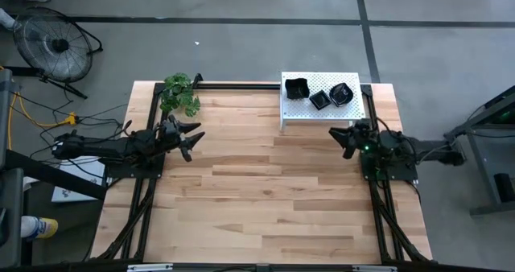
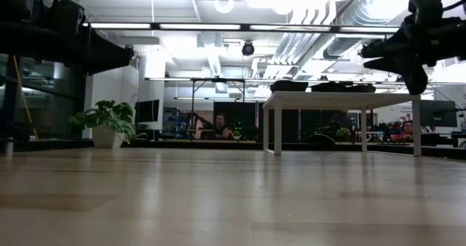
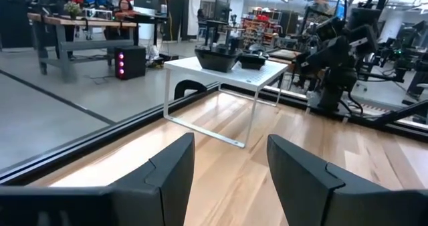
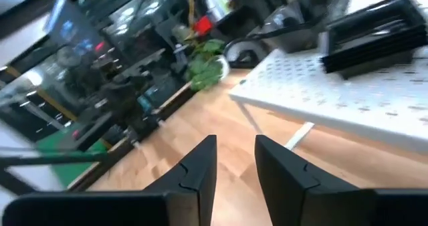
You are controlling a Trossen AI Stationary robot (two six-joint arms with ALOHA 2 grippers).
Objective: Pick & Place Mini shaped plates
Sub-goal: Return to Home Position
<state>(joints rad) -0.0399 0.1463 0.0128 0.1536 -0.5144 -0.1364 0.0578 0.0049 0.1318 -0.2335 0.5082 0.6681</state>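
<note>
Layout of the worktop (image 1: pixel 265 199) seen from above, with 12 o'clock taken as the edge that carries the rack. Small black plates (image 1: pixel 319 100) sit in three piles on the white perforated rack (image 1: pixel 299 113), which stands at about 1 o'clock. No plate shows on the bare wood. A potted plant (image 1: pixel 179 93) occupies 11 o'clock.

The left arm (image 1: pixel 105 147) lies at 9 o'clock. Its jaws point toward the centre, about half open and holding nothing, as the left wrist view confirms. The right arm (image 1: pixel 402 151) lies at 3 o'clock, with its jaws close to the rack's 5 o'clock corner. They are parted by a narrower gap and are likewise empty. In the low view both arms hang clear above the wood.

Step in hand, as judged: parking both arms at rest, the sorting apparently complete. To do it well, the right arm should draw back toward 3 o'clock along a path that leaves the rack's leg and edge untouched, since a knock there could topple the piles. Both sets of jaws should travel empty and high enough not to scrape the wood. Each arm should keep to its own side so that the two do not meet at the centre.
</note>
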